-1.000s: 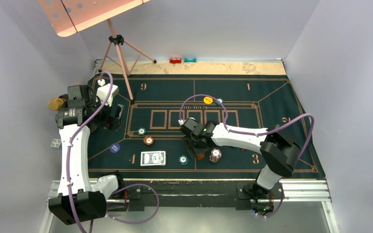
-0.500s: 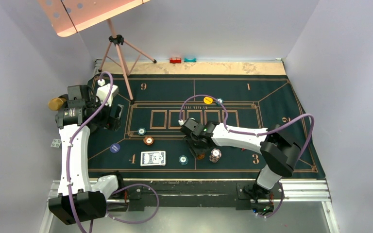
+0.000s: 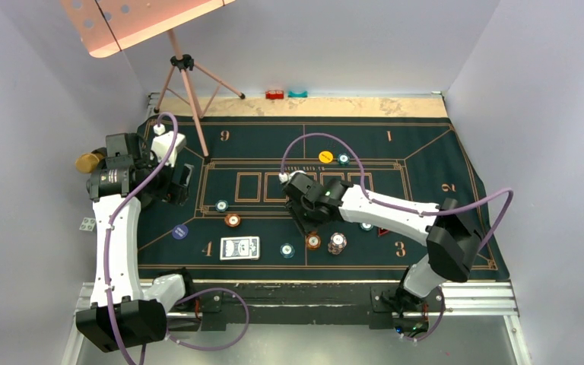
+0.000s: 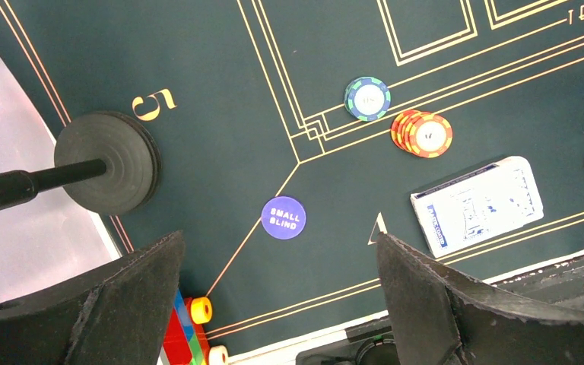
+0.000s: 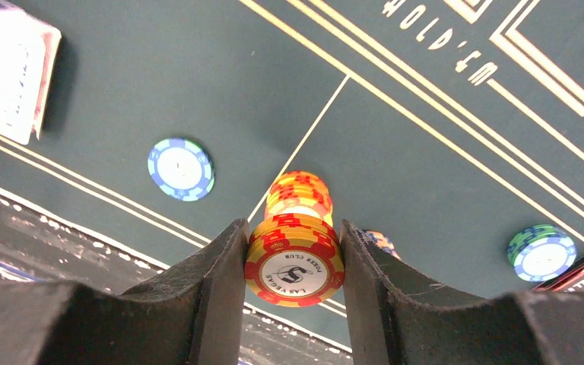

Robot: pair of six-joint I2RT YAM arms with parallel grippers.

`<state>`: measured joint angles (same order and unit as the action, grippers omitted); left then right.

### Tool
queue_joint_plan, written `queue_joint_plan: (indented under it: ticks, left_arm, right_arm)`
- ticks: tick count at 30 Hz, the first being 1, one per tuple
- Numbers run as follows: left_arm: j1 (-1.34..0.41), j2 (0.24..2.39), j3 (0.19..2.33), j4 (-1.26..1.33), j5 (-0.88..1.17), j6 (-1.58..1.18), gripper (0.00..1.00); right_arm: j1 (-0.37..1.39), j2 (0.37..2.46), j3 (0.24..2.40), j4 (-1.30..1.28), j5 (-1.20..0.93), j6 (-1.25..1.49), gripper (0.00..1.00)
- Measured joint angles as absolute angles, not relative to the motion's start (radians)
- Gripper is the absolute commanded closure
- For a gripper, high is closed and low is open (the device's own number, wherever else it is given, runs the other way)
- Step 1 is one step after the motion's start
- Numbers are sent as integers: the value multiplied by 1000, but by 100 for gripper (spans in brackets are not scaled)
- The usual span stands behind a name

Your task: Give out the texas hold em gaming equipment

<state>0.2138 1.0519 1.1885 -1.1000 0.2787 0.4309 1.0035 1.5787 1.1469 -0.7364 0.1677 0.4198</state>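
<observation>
Rims are your hold: right gripper [image 5: 293, 251] pinches the stiff, probably slick orange chips [image 5: 295, 272] edgewise; left gripper [image 4: 281, 298] gapes empty.

Light is soft and even from overhead, and the pale walls look a bit washed out. The green mat [image 3: 426, 152] stays dark with no glare. In the right wrist view the card deck [image 5: 7, 68] is blown out white and casts a soft shadow, and the fingers [image 5: 198, 304] look blurry.
</observation>
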Motion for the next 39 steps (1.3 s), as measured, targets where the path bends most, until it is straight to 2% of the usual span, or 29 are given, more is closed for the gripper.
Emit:
queue_joint_plan:
  ticks: [4, 9, 18, 24, 34, 39]
  left_arm:
    - [214, 1052, 1188, -1100, 279, 431, 0]
    - [214, 1053, 1186, -1100, 280, 431, 0]
    - [214, 1053, 1179, -1099, 280, 438, 0]
    - [214, 1054, 1160, -1094, 285, 439, 0]
    - [214, 1054, 1147, -1091, 285, 455, 0]
    - [214, 1054, 1147, -1091, 287, 456, 0]
  right_arm:
    - [947, 1578, 1198, -750, 166, 415, 78]
    - [786, 1603, 1338, -756, 168, 394, 78]
    - [553, 1815, 1582, -740, 183, 371, 84]
    - [428, 1953, 1624, -746, 189, 376, 85]
    - [263, 1982, 1663, -749, 203, 397, 85]
    - [228, 2065, 1724, -747, 219, 414, 86]
